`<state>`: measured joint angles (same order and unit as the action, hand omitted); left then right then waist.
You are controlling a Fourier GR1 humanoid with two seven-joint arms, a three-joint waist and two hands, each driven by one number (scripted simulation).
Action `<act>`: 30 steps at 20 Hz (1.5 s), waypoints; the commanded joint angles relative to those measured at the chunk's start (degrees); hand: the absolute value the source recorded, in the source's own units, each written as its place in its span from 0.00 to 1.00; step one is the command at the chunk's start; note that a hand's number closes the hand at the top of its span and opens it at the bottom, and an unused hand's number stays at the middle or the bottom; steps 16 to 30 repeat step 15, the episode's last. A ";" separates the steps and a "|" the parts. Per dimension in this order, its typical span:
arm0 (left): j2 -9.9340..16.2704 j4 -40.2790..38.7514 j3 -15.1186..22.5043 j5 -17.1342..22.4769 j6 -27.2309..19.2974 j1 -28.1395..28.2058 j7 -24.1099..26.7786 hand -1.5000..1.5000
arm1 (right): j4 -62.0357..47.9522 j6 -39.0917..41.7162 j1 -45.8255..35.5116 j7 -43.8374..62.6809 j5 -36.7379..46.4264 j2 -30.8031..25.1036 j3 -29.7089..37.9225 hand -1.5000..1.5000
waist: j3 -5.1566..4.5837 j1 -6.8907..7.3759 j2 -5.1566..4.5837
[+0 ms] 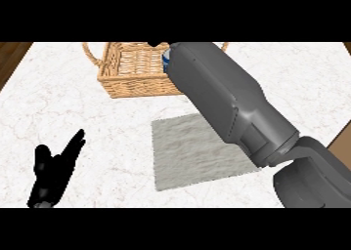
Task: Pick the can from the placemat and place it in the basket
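Overhead, white marble counter (76, 112); grey placemat (192, 151).

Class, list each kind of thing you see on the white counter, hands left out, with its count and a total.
Basket: 1
Grey placemat: 1
Can, only a blue and white sliver showing past the forearm over the basket: 1
Total: 3

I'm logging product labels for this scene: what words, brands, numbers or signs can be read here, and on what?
None readable. Only a blue-and-white sliver of the can shows over the basket, behind the right forearm; no lettering can be made out. Placemat and counter are unmarked.
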<state>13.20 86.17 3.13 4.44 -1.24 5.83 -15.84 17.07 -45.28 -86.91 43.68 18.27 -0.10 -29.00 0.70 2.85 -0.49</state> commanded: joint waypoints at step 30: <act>0.77 -4.48 -4.52 2.84 2.46 5.84 1.71 0.50 | 12.01 -5.24 6.96 1.48 -0.07 -9.22 6.64 0.00 | -0.71 -5.41 1.61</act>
